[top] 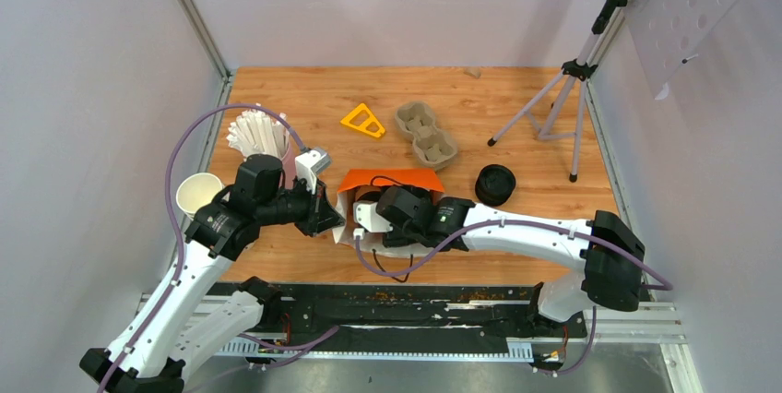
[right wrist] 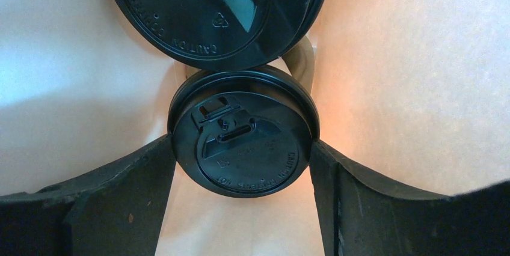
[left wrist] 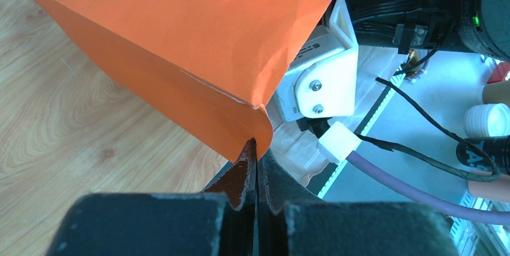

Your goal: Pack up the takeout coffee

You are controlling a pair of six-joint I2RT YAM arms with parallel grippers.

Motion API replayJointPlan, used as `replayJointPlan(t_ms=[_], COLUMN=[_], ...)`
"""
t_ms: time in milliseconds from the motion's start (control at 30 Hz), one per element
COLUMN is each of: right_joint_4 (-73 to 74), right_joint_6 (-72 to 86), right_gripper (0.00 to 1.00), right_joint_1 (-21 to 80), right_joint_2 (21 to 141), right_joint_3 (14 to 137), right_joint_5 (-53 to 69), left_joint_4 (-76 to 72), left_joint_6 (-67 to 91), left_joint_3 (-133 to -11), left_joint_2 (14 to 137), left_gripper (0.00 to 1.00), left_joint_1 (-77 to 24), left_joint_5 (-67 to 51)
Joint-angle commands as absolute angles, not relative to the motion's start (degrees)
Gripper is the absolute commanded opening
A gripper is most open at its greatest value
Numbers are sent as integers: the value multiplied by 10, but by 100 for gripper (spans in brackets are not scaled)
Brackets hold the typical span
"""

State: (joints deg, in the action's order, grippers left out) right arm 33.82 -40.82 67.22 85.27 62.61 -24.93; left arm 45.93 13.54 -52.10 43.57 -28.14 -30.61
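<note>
An orange paper bag (top: 387,179) stands upright mid-table, its mouth facing up. My left gripper (left wrist: 255,148) is shut on a corner of the bag's rim (left wrist: 180,39), holding the mouth up. My right gripper (right wrist: 242,143) reaches inside the bag; its two fingers press the sides of a takeout coffee cup with a black lid (right wrist: 243,133). A second black-lidded cup (right wrist: 210,9) sits just beyond it, touching it. From above, the bag hides the cups and only the right wrist (top: 406,208) shows.
A pink cup of white straws and one single cup (top: 198,193) stand at the left. A yellow triangle (top: 363,121), a pulp carrier (top: 425,133), a stack of black lids (top: 496,184) and a tripod (top: 562,98) lie beyond the bag.
</note>
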Motion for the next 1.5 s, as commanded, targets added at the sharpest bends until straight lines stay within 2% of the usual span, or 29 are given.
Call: replayJointPlan(t_ms=[0, 533, 667, 800, 1100, 1467], right_joint_4=[320, 311, 331, 343, 389, 431], right_joint_6=[-403, -400, -392, -379, -373, -370], right_gripper=[73, 73, 77, 86, 95, 96], right_joint_1=[665, 661, 661, 660, 659, 659], right_joint_2=[862, 859, 851, 837, 825, 813], right_joint_3=[626, 618, 640, 655, 690, 707], right_joint_5=[-239, -240, -240, -240, -237, -215], left_joint_4=[434, 434, 436, 434, 430, 426], left_joint_6=[138, 139, 139, 140, 142, 145], left_joint_3=[-522, -521, -521, -521, -519, -520], left_joint_2=[433, 434, 435, 435, 437, 441], left_gripper=[2, 2, 2, 2, 2, 2], left_joint_1=[-282, -282, -282, -282, -282, -282], left_joint_5=[-325, -323, -320, -321, -323, -327])
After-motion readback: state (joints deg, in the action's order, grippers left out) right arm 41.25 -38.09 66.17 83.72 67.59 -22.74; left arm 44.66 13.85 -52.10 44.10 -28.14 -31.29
